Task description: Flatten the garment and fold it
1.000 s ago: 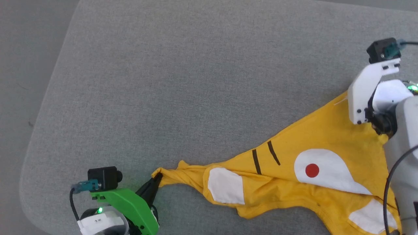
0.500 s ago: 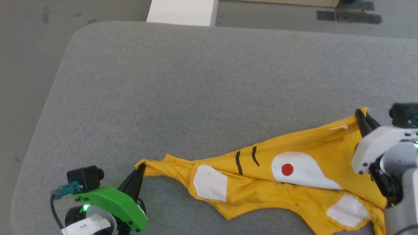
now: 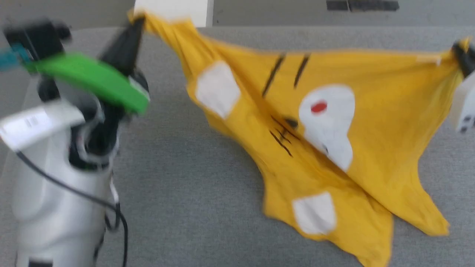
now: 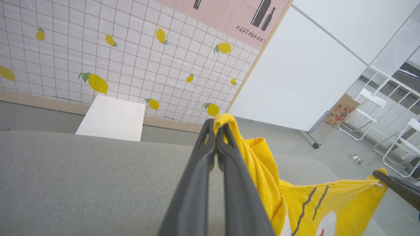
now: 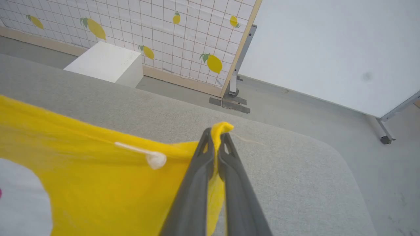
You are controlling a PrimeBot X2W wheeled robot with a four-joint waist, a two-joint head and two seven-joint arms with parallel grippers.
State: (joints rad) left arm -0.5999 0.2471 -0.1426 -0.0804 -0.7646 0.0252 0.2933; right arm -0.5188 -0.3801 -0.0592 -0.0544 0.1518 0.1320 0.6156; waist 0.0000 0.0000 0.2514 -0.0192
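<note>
The left gripper [image 3: 136, 23] stood raised at the upper left above its pale forearm [image 3: 55, 207], jaws clenched on one corner of the garment [image 3: 389, 118]. That single yellow top hung spread between the two grippers, its lower part draped onto the grey cushion [image 3: 178, 193]. It showed three white patches [image 3: 217, 89], one red dot [image 3: 319, 107] and two dark stripes [image 3: 274, 74]. The right gripper [image 3: 462, 59], blurred and cut off at the frame edge, pinched the opposite corner

Garment [image 3: 389, 111] now high, taut between the fingers [image 3: 124, 44]
</note>
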